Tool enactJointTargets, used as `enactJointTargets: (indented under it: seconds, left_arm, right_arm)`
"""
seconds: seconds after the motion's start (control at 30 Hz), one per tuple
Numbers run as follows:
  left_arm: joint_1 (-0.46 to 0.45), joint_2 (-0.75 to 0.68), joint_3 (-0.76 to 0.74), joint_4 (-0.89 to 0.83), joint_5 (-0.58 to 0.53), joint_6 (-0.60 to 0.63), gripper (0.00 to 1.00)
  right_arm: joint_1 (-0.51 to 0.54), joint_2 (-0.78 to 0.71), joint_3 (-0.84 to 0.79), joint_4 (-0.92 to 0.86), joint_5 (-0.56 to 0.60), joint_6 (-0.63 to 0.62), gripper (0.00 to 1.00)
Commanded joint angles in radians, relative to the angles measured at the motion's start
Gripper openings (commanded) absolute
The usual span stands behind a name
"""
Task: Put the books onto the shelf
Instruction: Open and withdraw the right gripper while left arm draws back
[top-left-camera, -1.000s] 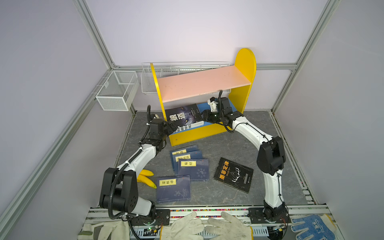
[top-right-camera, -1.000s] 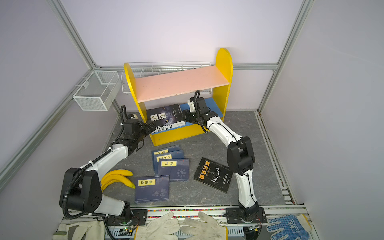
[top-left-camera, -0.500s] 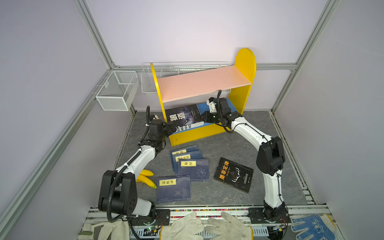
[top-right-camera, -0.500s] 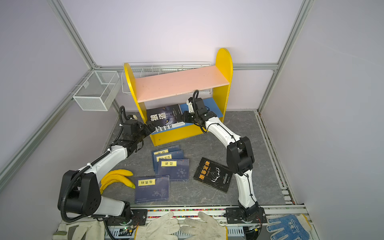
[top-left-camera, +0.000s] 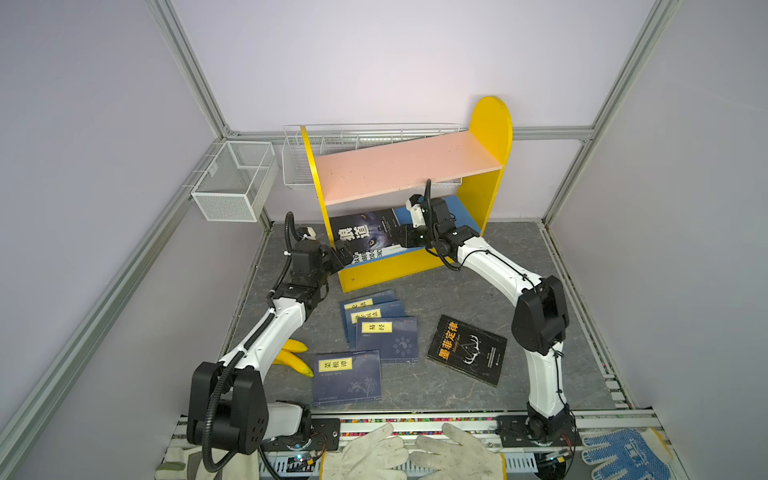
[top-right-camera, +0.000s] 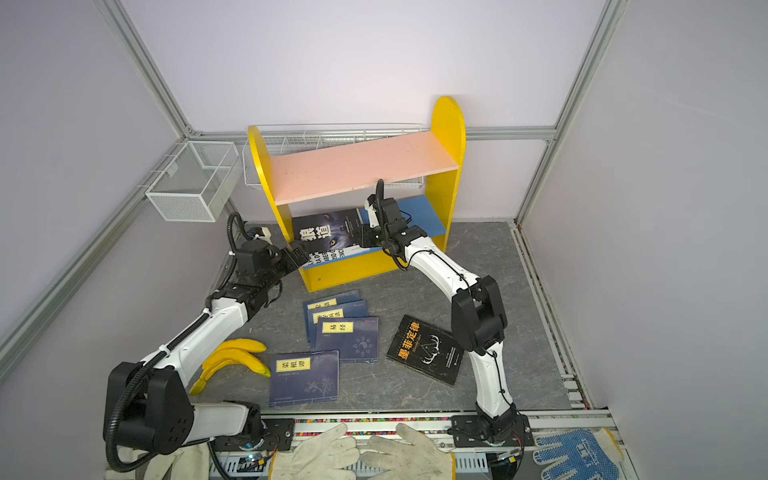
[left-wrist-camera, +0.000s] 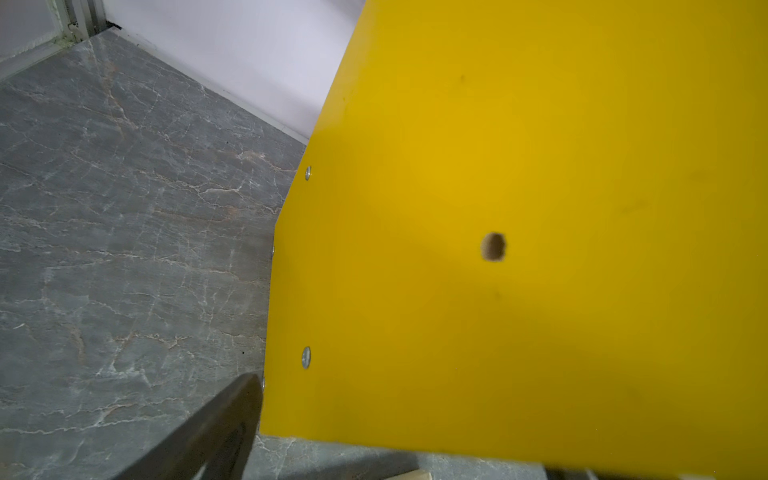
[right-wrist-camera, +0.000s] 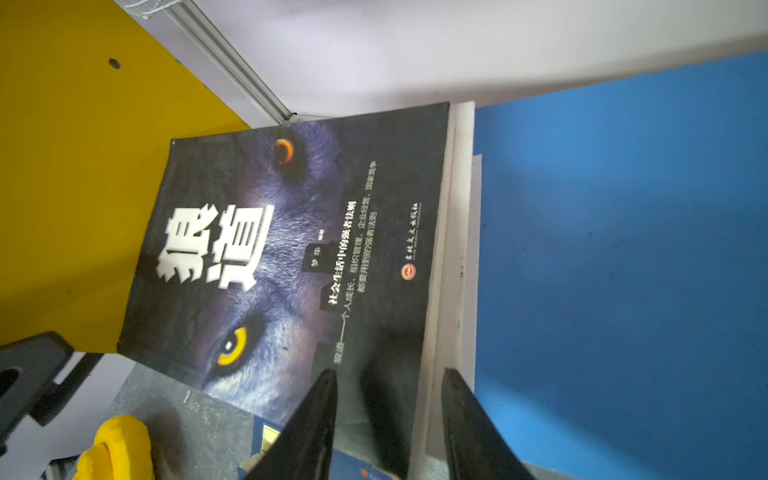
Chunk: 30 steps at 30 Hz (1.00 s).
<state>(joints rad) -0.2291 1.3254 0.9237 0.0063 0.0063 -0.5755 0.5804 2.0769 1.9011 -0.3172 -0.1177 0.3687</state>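
The shelf (top-left-camera: 407, 166) (top-right-camera: 357, 166) stands at the back, with yellow sides, a pink upper board and a blue lower board (right-wrist-camera: 623, 249). A black wolf-cover book (top-left-camera: 361, 232) (right-wrist-camera: 270, 249) lies on a white book (top-left-camera: 370, 254) (right-wrist-camera: 453, 249) on the lower board. My right gripper (top-left-camera: 399, 239) (right-wrist-camera: 390, 372) hovers open over the wolf book's right edge. My left gripper (top-left-camera: 343, 253) is open at the shelf's left side panel (left-wrist-camera: 498, 208); one finger (left-wrist-camera: 216, 428) shows. On the floor lie three overlapping navy books (top-left-camera: 386, 336), another navy book (top-left-camera: 347, 380) and a black book (top-left-camera: 467, 349).
Yellow bananas (top-left-camera: 293, 357) lie beside my left arm. White wire baskets hang on the left wall (top-left-camera: 232, 183) and behind the shelf (top-left-camera: 374, 137). White gloves (top-left-camera: 415, 453) and a blue glove (top-left-camera: 619, 453) sit on the front rail.
Both grippers have stayed at the shelf with only slight shifts. The wolf book and the floor books lie where they were.
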Motion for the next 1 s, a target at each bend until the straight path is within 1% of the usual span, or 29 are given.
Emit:
enactJointTargets:
  seconds: [0.0,0.07,0.13,0.2,0.23,0.27,0.33,0.4,0.5,0.6,0.63,0.67,0.77,0.83,0.9,0.97]
  left_arm:
    - [0.004,-0.057,0.012,-0.033,0.041,0.061,1.0]
    - [0.004,-0.097,0.001,-0.048,0.09,0.092,1.0]
    - [0.004,-0.14,-0.009,-0.083,0.142,0.122,1.0]
    - [0.005,-0.178,-0.013,-0.142,0.197,0.156,1.0]
    - [0.004,-0.198,-0.013,-0.185,0.239,0.179,1.0]
    - [0.003,-0.216,-0.014,-0.231,0.277,0.198,1.0]
    - [-0.006,-0.26,-0.033,-0.298,0.339,0.225,1.0]
    - [-0.031,-0.305,-0.055,-0.359,0.366,0.246,1.0]
    - [-0.112,-0.351,-0.077,-0.422,0.361,0.247,1.0]
    - [-0.241,-0.341,-0.096,-0.404,0.343,0.213,1.0]
    - [-0.296,-0.323,-0.1,-0.389,0.328,0.204,0.99]
    - [-0.355,-0.3,-0.1,-0.375,0.298,0.198,0.99]
    - [-0.49,-0.221,-0.103,-0.299,0.227,0.161,0.98]
    - [-0.551,-0.153,-0.108,-0.221,0.237,0.133,0.97]
    - [-0.621,-0.075,-0.1,-0.16,0.207,0.11,0.96]
    - [-0.664,0.003,-0.086,-0.116,0.183,0.094,0.94]
  right_arm:
    - [-0.01,-0.102,-0.031,0.044,0.037,-0.04,0.49]
    - [-0.013,-0.142,-0.079,0.062,0.049,-0.038,0.53]
    - [-0.015,-0.185,-0.138,0.069,0.067,-0.03,0.58]
    - [-0.017,-0.23,-0.195,0.047,0.099,-0.009,0.66]
    - [-0.019,-0.254,-0.225,0.028,0.105,-0.001,0.72]
    - [-0.022,-0.284,-0.268,0.004,0.107,0.012,0.76]
    - [-0.022,-0.344,-0.355,-0.018,0.099,0.016,0.82]
    - [-0.022,-0.415,-0.465,-0.037,0.124,0.037,0.87]
    - [-0.027,-0.507,-0.627,-0.09,0.225,0.104,0.94]
    - [-0.046,-0.579,-0.766,-0.142,0.286,0.206,0.97]
    - [-0.054,-0.605,-0.816,-0.156,0.299,0.243,0.97]
    - [-0.064,-0.635,-0.864,-0.162,0.301,0.272,0.97]
    - [-0.099,-0.718,-0.966,-0.193,0.291,0.323,0.97]
    - [-0.123,-0.774,-1.014,-0.229,0.282,0.345,0.96]
    - [-0.144,-0.841,-1.085,-0.267,0.282,0.365,0.94]
    - [-0.161,-0.907,-1.13,-0.31,0.288,0.381,0.92]
